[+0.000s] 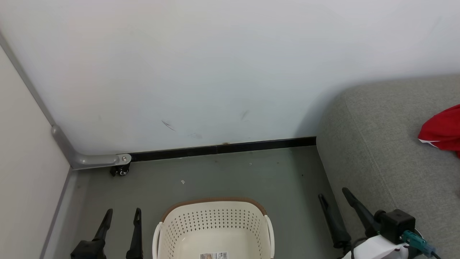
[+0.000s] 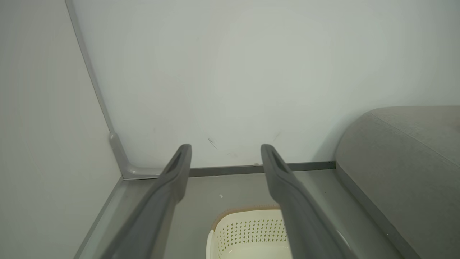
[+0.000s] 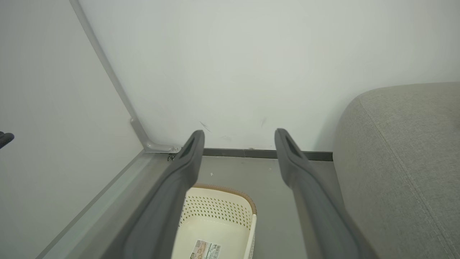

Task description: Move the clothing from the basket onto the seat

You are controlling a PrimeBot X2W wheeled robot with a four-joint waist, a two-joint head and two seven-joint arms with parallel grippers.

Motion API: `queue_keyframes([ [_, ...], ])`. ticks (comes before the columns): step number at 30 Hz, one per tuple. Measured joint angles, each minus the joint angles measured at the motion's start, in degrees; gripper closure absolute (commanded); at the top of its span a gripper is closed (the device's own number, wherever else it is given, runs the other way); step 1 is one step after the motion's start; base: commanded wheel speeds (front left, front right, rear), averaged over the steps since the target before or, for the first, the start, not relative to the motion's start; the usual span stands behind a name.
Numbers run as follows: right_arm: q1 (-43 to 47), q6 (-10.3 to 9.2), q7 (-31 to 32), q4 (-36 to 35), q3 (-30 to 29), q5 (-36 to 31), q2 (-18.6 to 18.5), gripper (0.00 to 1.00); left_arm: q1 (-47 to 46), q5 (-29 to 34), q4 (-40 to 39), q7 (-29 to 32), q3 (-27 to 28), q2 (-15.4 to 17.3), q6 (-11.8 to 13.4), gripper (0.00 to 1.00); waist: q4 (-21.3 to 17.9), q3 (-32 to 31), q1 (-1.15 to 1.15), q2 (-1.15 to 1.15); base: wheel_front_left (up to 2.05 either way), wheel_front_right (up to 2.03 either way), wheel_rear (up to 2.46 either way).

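**Red clothing on the seat, both grippers empty**

The clothing (image 1: 444,129) lies on the seat (image 1: 388,154) at the right edge of the head view, cut off by the frame (whether it is one piece or two cannot be told); a strip of white trim runs along its lower left edge. The basket (image 1: 212,219) stands on the grey floor (image 1: 251,172) between the two grippers, a short way to the left of the seat; the part of its bottom that is visible is bare cream plastic with a barcode sticker (image 1: 214,255) on it. The left gripper (image 1: 123,212) hangs to the left of the basket, jaws spread wide with nothing between them; the right gripper (image 1: 333,194) hangs between the basket and the seat, equally wide and empty, its fingers tilted to the left. Behind the basket, a black skirting strip (image 1: 222,148) runs along the foot of the white wall (image 1: 215,72); a small caster (image 1: 122,171) sits in the corner.
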Motion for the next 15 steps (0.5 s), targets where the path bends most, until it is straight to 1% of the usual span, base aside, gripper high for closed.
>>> queue_keyframes([
  [6,0.0,0.00,0.0,0.0,0.3,-1.7,0.1,0.00,0.0,0.0,-0.1,0.0,-0.2,0.0,0.0,0.00,-0.1,-0.1,0.00,0.00,0.00,0.00,0.00],
  [15,0.0,0.00,0.0,0.0,0.4,-1.9,0.2,0.00,0.0,-0.2,0.0,0.0,-0.5,0.0,0.4,0.00,-0.4,-0.3,0.00,0.00,0.00,0.00,0.00],
])
